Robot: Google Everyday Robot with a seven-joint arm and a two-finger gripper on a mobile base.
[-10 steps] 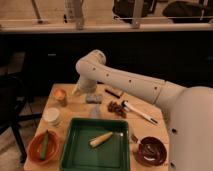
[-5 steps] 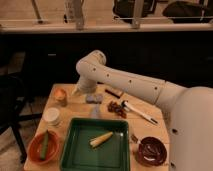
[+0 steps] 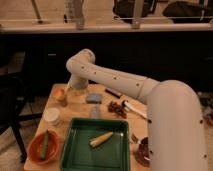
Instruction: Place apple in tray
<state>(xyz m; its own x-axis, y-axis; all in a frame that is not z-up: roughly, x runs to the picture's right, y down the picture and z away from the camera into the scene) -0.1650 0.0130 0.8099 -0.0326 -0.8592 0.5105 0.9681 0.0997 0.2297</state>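
Observation:
The apple (image 3: 60, 95), a small orange-yellow round thing, sits at the far left of the wooden table. My gripper (image 3: 67, 88) hangs at the end of the white arm (image 3: 115, 80), well above and to the right of the apple, still some way from it. The green tray (image 3: 80, 152) lies at the front middle of the table and holds a pale yellow oblong item (image 3: 101, 139).
An orange bowl (image 3: 35, 150) with a green item stands front left, with a white cup (image 3: 52, 116) behind it. A blue sponge (image 3: 93, 97), a grey object (image 3: 95, 112), brown bits (image 3: 117, 107), a white utensil (image 3: 134, 109) and a dark bowl (image 3: 142, 151) lie around.

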